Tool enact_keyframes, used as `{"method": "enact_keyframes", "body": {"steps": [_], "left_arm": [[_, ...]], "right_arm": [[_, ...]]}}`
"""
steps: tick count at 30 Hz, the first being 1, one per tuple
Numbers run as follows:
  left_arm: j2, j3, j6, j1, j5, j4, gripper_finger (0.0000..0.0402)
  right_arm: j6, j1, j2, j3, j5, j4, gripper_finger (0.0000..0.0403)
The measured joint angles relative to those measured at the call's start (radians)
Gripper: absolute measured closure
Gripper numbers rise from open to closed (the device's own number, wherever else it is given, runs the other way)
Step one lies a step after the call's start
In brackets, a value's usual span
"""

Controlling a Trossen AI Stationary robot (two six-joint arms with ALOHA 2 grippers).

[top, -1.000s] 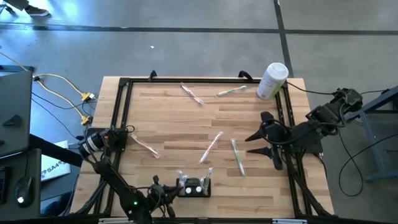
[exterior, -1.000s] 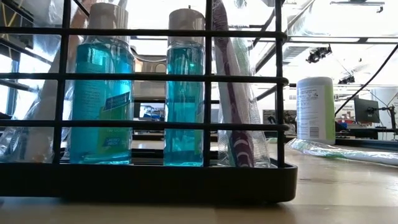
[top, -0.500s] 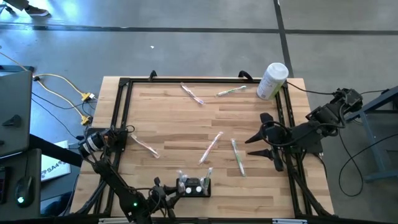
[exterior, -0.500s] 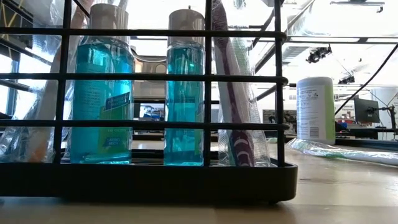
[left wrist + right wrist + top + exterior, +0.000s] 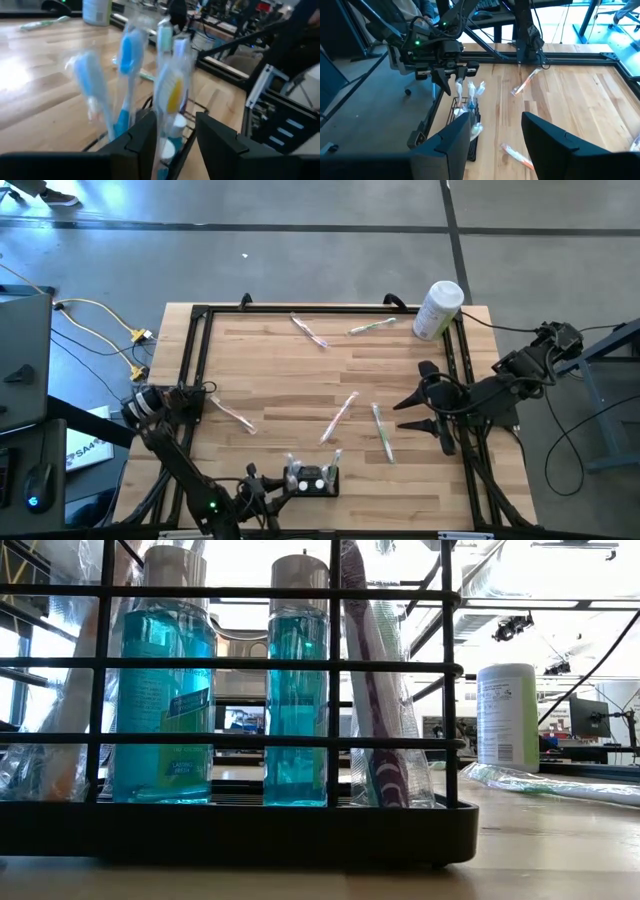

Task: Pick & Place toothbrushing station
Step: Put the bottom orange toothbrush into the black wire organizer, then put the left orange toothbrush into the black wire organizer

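The left gripper (image 5: 174,135) hangs part-open over the toothbrushing station (image 5: 311,480) at the table's (image 5: 300,370) bottom centre, the right gripper (image 5: 405,413) gaping empty at mid-right, so lift straight up to clear those upright toothbrushes (image 5: 169,95) without snagging.

Both arms matte black, jointed links with exposed black cabling. Right gripper (image 5: 412,413): two tapering black fingers (image 5: 547,137), flat-sided, angular. Left gripper (image 5: 172,137): same blocky black fingers. Small green indicator light on left forearm
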State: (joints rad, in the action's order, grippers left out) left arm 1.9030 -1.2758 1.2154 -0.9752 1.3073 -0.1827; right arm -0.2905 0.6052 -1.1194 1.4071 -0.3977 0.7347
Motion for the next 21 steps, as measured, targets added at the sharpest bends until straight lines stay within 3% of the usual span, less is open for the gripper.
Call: {"method": "enact_keyframes", "body": {"steps": [12,21], "left_arm": [[-0.172,0.000,-0.225,0.000,-0.072,-0.002,0.0268],[-0.382,0.000,-0.435,0.000,-0.098,-0.006,0.0268]], "right_arm": [[0.018,0.000,0.000,0.000,-0.001,-0.010,0.0232],[0.057,0.000,0.000,0.000,-0.003,-0.010,0.0232]]}}
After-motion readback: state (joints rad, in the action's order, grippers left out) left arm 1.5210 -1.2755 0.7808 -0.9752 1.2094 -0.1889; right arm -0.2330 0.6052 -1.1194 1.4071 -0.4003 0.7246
